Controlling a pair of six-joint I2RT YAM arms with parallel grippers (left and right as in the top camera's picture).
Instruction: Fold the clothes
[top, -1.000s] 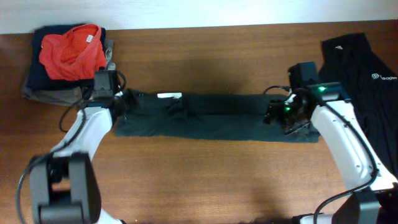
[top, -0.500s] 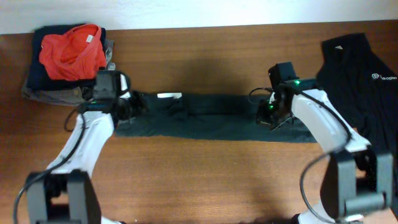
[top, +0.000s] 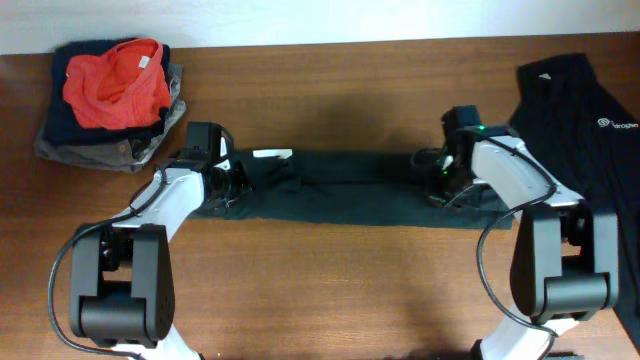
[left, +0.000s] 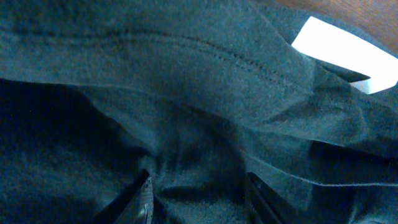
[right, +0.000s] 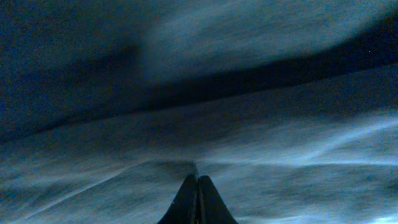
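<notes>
A red garment (top: 115, 80) tops a dark pile (top: 60, 145) at the surface's (top: 330, 290) far left corner. Another black shirt (top: 585, 140) lies spread along the right edge, and both are apart from the claws. The folded black shirt (top: 350, 190) stretches as a long strip across the middle, with its white neck label (top: 272, 154) near the left end. The left claw (top: 232, 186) is clamped on bunched cloth there. The right claw (top: 441, 182), tips pressed together, sits on the right end.
</notes>
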